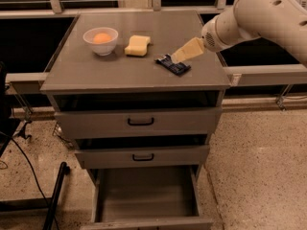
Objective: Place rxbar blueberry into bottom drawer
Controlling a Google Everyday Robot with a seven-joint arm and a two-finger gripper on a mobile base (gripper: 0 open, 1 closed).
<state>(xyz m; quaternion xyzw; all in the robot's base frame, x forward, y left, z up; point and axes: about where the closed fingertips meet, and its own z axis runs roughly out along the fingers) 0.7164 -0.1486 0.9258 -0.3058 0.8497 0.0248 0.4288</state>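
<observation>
Gripper (180,55) hung over rxbar blueberry (173,66), center-right of frame, on cabinet top (96,73); grip state n/k, can't tell. Bottom drawer (144,195) sat open, btm center.

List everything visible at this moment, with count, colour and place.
snack bar: one, dark blue, cabinet top, right of centre
sponge: one, yellow, cabinet top, left of the snack bar
bowl: one, white, cabinet top, left side
orange thing: one, inside the bowl
cabinet: one, grey, centre
upper drawers: two, grey, black handles
bottom drawer: one, grey, pulled open
pole: one, black, floor at left
arm: one, white, upper right
tool: one, tan, at the snack bar's far edge
</observation>
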